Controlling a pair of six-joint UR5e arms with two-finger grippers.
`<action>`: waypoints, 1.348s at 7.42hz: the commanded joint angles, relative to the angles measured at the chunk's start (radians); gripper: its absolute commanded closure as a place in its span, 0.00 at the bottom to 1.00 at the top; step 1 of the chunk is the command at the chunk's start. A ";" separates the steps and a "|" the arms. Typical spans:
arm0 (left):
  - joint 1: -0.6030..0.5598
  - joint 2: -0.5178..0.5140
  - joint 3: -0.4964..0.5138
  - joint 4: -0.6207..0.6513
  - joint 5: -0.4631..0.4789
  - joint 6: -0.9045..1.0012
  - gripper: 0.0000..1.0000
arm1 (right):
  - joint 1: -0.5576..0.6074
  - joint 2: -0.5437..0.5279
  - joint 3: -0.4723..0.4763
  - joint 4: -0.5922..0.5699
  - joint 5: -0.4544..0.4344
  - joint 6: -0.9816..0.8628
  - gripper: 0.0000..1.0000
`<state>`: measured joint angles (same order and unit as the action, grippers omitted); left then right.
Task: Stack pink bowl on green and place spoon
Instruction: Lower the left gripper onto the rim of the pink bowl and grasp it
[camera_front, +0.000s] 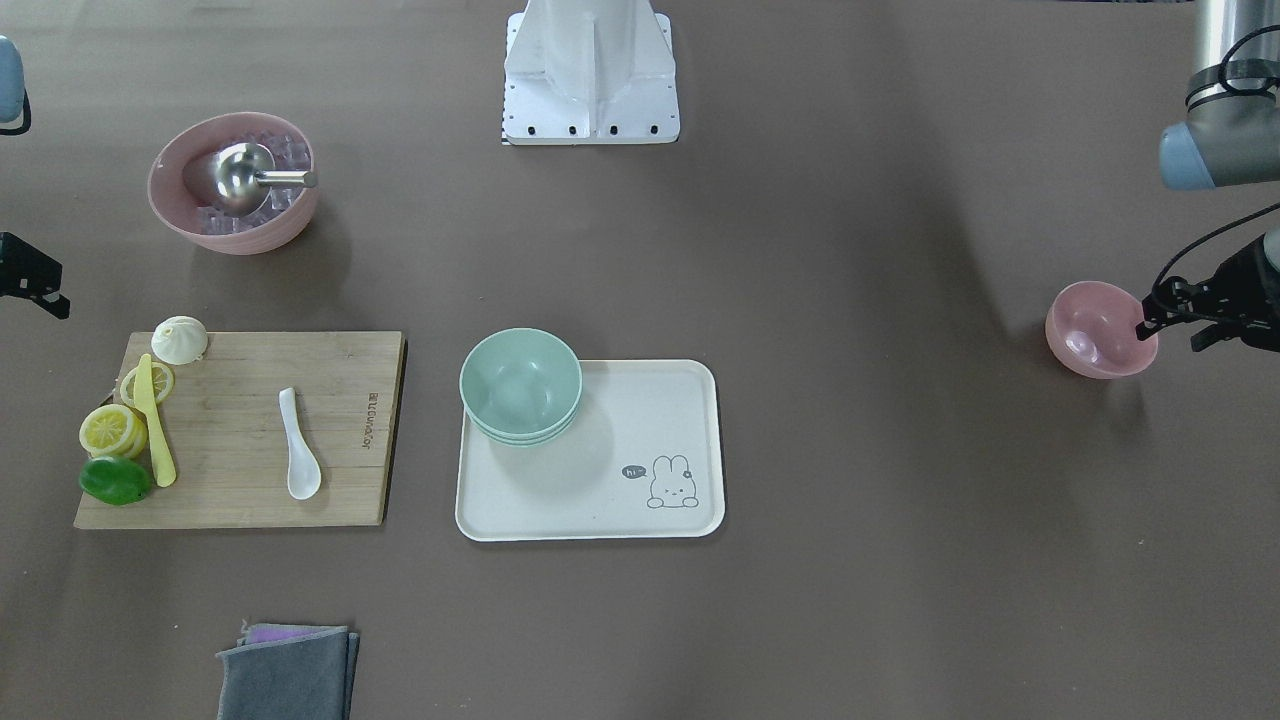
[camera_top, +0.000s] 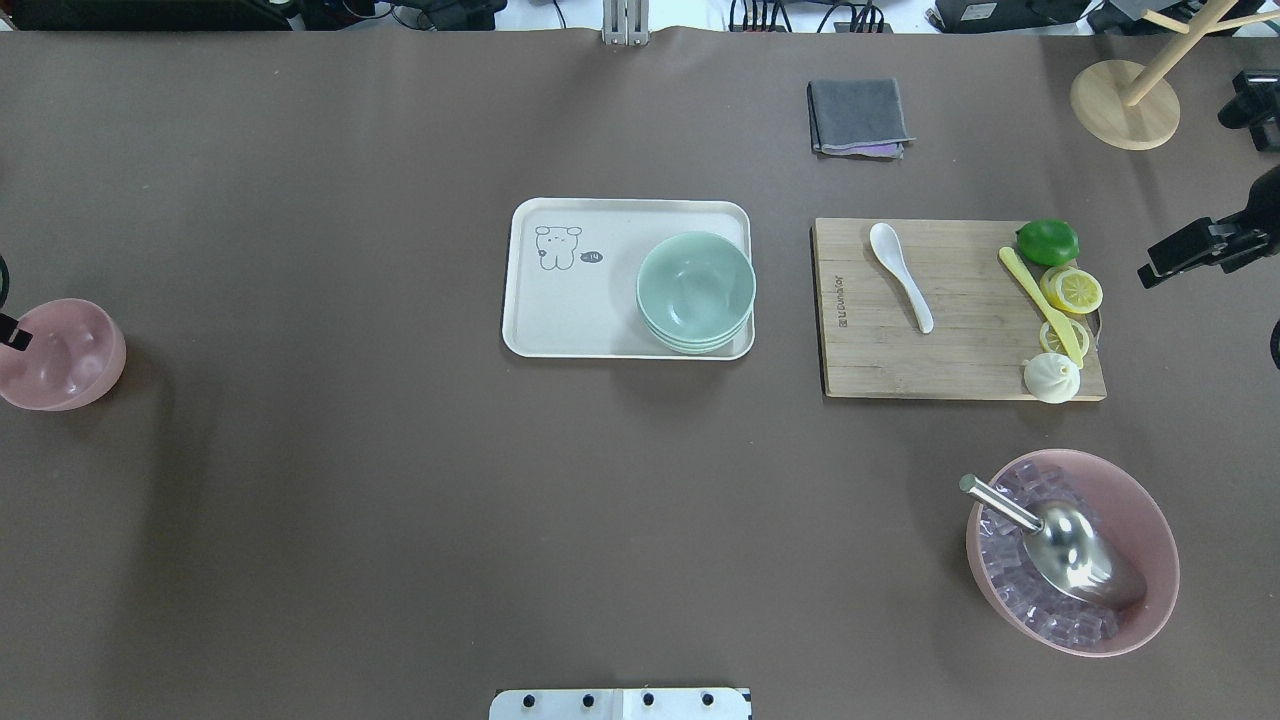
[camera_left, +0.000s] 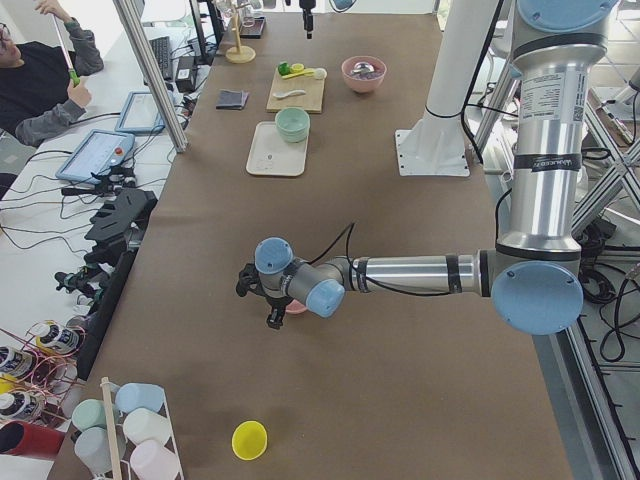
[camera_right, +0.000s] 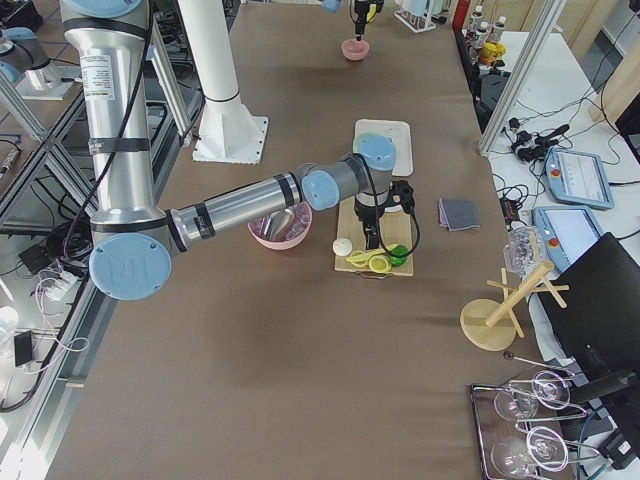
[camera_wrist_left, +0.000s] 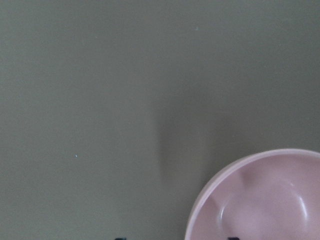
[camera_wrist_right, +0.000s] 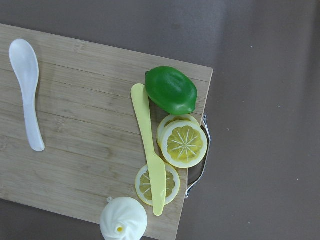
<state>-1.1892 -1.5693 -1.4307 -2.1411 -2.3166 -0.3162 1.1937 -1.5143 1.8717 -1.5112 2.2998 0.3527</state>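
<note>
Pink comes twice: one small, smooth pink bowl (camera_front: 1095, 335) at the table's (camera_front: 900, 550) far left end, and one larger ice bowl (camera_front: 280, 232) holding clear cubes and a single steel scoop (camera_front: 240, 175). Green bowls (camera_front: 520, 385) sit nested in one corner of the one cream tray (camera_front: 640, 500), a rounded rectangle with a rabbit drawing; three rims seem to show. One glossy white spoon (camera_front: 297, 445) lies flat on the one bamboo board (camera_front: 230, 480), with one lime (camera_wrist_right: 171, 90), one yellow knife (camera_wrist_right: 150, 150), three lemon slices (camera_wrist_right: 184, 144) and one white pleated bun (camera_wrist_right: 123, 220). One folded grey cloth (camera_front: 285, 680) lies apart.

At the pink bowl's rim is the left gripper (camera_front: 1150, 322). In its wrist view two dark fingertips (camera_wrist_left: 233, 238) peek in at the bottom edge, one inside the bowl and one outside, spread apart and not pinching the wall. The green stack is well apart from it, mid-table.

By the board's fruit end hangs the right gripper (camera_front: 50, 298); its jaws are wide apart. The spoon lies farther along the board, toward the tray.
</note>
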 joint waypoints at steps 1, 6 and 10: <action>0.011 0.002 0.004 -0.012 -0.004 0.000 0.71 | 0.000 -0.001 0.000 0.000 0.000 0.000 0.00; 0.004 -0.008 -0.097 0.032 -0.137 -0.083 1.00 | 0.000 -0.001 0.000 0.000 0.000 0.000 0.00; 0.098 -0.278 -0.325 0.417 -0.075 -0.479 1.00 | 0.000 0.000 0.000 0.000 0.001 0.000 0.00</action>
<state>-1.1474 -1.7265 -1.6857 -1.9012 -2.4324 -0.6887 1.1934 -1.5142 1.8714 -1.5110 2.3009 0.3528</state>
